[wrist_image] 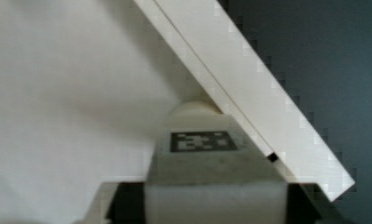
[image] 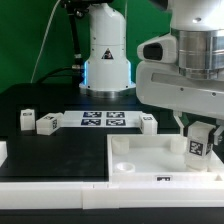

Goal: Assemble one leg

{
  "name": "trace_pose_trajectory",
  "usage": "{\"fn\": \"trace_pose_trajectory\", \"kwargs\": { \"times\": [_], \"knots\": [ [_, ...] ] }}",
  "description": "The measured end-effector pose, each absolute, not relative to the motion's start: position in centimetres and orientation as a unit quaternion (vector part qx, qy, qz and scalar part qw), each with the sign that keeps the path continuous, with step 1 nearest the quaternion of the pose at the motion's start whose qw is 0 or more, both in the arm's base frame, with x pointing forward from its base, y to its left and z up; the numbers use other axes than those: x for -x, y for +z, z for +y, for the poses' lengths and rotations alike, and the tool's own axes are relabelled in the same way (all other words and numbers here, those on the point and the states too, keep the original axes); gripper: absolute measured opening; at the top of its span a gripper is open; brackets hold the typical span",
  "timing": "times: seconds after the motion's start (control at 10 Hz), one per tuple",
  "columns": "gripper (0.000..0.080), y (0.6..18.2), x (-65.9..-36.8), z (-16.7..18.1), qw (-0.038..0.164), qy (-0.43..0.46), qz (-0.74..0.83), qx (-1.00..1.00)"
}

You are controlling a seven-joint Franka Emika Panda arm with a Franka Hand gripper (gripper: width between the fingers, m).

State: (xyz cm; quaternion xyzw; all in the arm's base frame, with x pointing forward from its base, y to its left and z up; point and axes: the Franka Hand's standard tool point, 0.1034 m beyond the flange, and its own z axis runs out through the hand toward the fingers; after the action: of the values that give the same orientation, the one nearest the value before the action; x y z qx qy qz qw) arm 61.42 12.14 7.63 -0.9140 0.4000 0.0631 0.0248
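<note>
**Exterior view.** At the exterior view's right, clamped in the white arm's two-finger gripper (image: 199, 131): the leg (image: 197, 145), a small white plastic rectangular post. Held upright, with its black-and-white square tag facing the camera. Pinched from both sides by the fingers, with no gap showing. Positioned low over the near corner, on the exterior view's right, of the large white square tabletop (image: 150, 168). Touching that surface or just clear of it: cannot tell. Behind the tabletop, flat on the black table (image: 40, 100): the thin white marker board (image: 105, 120) with its two rows of printed tags. Just beside that board's end on the exterior view's right: one spare white post (image: 148, 123). Near the opposite end: two other white posts (image: 27, 120), close together.

**Wrist view.** Looking down along the leg (wrist_image: 204, 150), with its tag in plain sight near the far end. Gripped at the near end, with a dark finger (wrist_image: 122, 206) against each side. Beyond the leg's tip: the tabletop's pale flat face (wrist_image: 76, 90), its straight edge running diagonally, and a small rounded white bump, too blurred to identify. Past that edge: a white rail, then the dark table.
</note>
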Motion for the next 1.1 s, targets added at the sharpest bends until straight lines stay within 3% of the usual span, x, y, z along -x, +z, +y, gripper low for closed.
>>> {"fn": "trace_pose_trajectory", "kwargs": {
  "times": [0.4, 0.5, 0.6, 0.7, 1.1],
  "knots": [
    [0.0291, 7.73, -61.47, 12.35, 0.02, 0.064, 0.458, 0.886],
    [0.0518, 7.71, -61.39, 12.67, 0.021, 0.063, 0.446, 0.893],
    [0.0518, 7.69, -61.36, 12.75, 0.023, 0.062, 0.396, 0.916],
    [0.0625, 7.61, -61.29, 12.76, 0.026, 0.061, 0.318, 0.946],
    [0.0649, 7.1, -61.32, 12.48, 0.039, 0.052, 0.012, 0.998]
  ]
}}
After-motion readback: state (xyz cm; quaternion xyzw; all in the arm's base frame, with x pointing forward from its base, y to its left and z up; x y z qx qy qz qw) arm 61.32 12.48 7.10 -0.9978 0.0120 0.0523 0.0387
